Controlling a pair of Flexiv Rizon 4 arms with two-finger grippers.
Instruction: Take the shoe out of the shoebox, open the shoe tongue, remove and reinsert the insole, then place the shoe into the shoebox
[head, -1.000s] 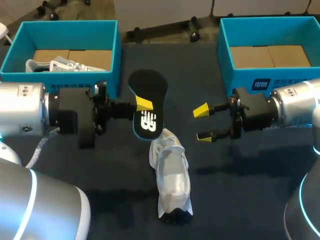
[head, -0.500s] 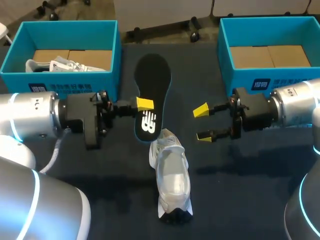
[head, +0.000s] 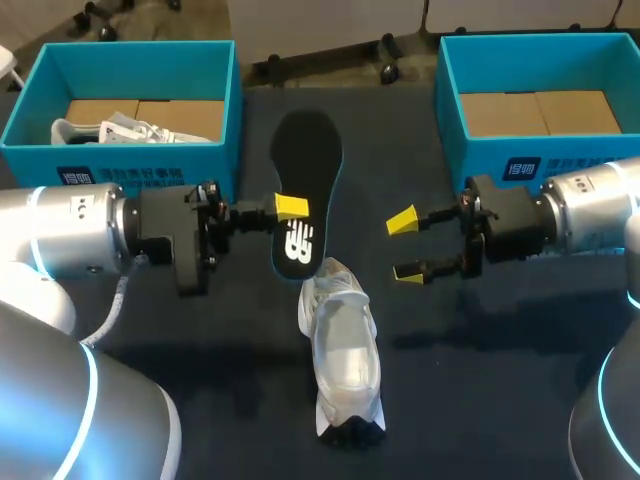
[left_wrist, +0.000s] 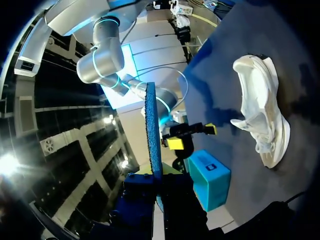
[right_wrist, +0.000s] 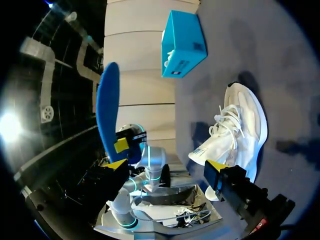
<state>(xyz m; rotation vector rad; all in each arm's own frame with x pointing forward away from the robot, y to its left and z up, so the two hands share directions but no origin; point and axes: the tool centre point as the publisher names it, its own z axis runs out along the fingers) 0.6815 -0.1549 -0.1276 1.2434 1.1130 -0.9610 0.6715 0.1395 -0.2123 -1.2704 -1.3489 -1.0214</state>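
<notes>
The black foam insole (head: 305, 170) bears a white logo (head: 297, 241) at its lower end. The left gripper (head: 290, 207) is clamped on the insole's edge and holds it above the dark table (head: 480, 380). The white mesh shoe (head: 340, 345) lies on the table between the arms. The right gripper (head: 405, 246) hovers beside it, fingers spread and holding nothing. Each teal cardboard shoebox has a black printed label on its front wall. The left shoebox (head: 225, 110) holds a second white shoe (head: 130, 130). The right shoebox (head: 450, 100) stands behind the right gripper.
</notes>
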